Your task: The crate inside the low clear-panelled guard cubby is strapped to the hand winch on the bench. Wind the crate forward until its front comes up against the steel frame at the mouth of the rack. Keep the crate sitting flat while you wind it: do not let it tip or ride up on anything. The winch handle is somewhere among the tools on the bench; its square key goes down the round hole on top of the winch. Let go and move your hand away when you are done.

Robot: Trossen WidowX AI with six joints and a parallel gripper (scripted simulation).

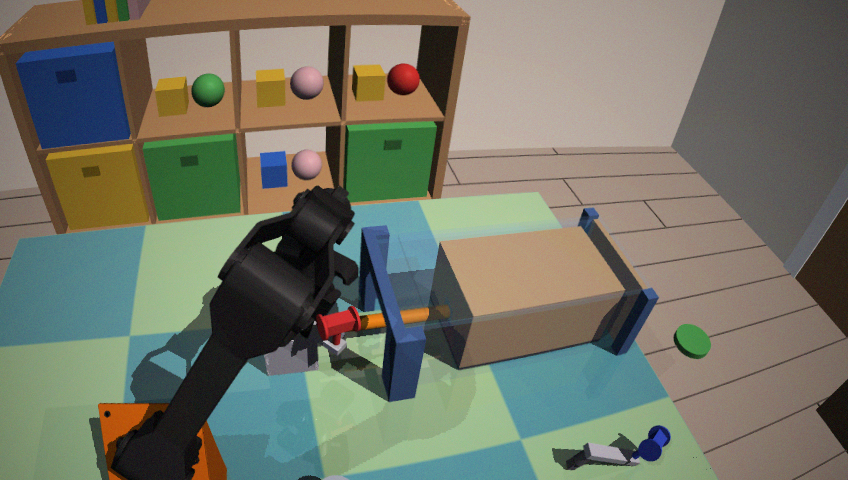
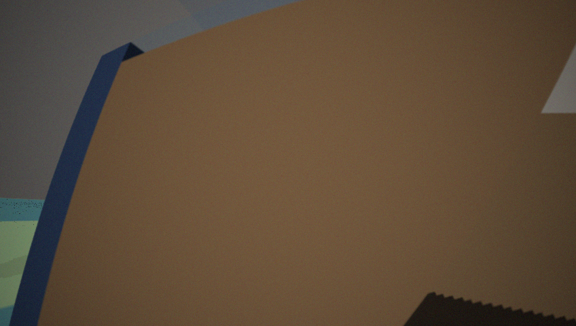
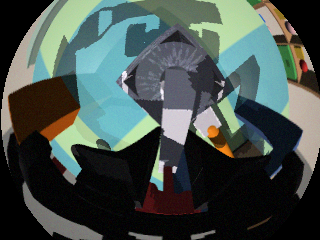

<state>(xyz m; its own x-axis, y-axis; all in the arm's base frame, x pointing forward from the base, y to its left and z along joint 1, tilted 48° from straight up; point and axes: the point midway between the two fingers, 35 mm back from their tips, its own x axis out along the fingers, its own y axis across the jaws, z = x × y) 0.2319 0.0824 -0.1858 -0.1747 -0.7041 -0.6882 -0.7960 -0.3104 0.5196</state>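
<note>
The tan crate (image 1: 535, 267) (image 2: 303, 161) sits flat inside the clear-panelled cubby. A gap shows between its front and the blue frame (image 1: 404, 368) (image 3: 270, 125) at the mouth. An orange strap (image 1: 404, 316) (image 3: 222, 145) runs from the crate under the frame's crossbar towards the grey winch (image 1: 291, 359) (image 3: 150, 75). The winch handle is on top of the winch, with its grey arm (image 3: 176, 122) and red knob (image 1: 339, 324) (image 3: 167, 200) pointing towards the frame. My gripper (image 3: 172, 131) is shut on the handle. The top view hides its fingertips, and the key in the hole is hidden.
A grey tool with blue round ends (image 1: 606, 453) lies at the front right. The orange arm base (image 1: 124, 419) (image 3: 45, 107) is left of the winch. The blue frame stands close beside the knob. A green disc (image 1: 692, 340) lies beyond the mat's right edge.
</note>
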